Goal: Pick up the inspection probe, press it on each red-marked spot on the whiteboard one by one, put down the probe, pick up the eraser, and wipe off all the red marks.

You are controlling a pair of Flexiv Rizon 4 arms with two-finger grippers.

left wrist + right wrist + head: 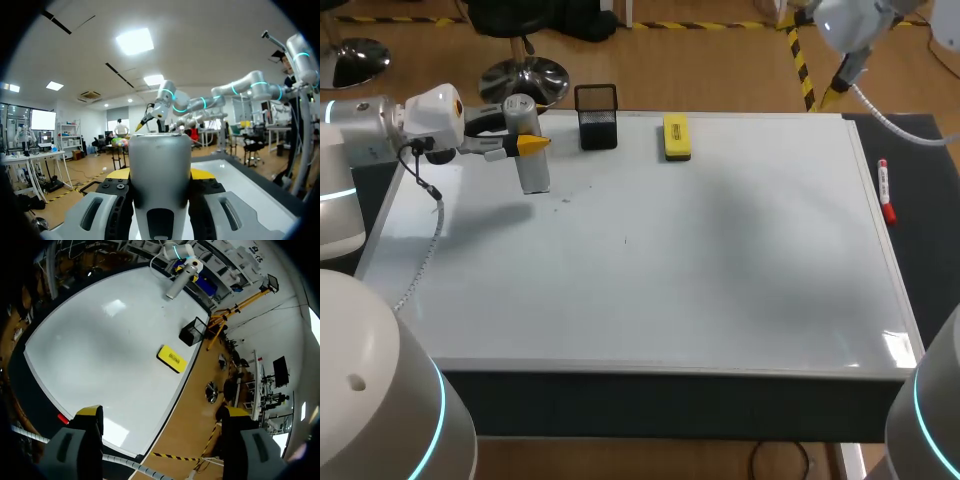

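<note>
- Now, our left gripper point(527, 144) pinches the inspection probe point(160, 165) from both sides and holds it roughly upright over the far left part of the whiteboard point(720, 280). We cannot tell whether its tip touches.
- Risk one: no red marks show on the board in any view, only a few faint dark specks near the probe. Pressing at a guess would land on bare board.
- Risk two: the probe looks smooth and rounded, and the board is glossy. A slanted or heavy press could slide it in the jaws or skate the tip.
- Risk three: the black mesh holder point(597, 120) stands just beside the probe, so a sideways swing could knock it over.
- Our right gripper point(162, 415) hangs high off the far right corner, jaws spread wide and holding nothing.
- Surface: shiny white with glare patches. The yellow eraser point(676, 136) lies near the far edge, to the right of the holder. A red marker point(885, 190) lies on the dark strip by the right edge.
- Room: tight only on the holder side. The eraser is well apart from the probe.
</note>
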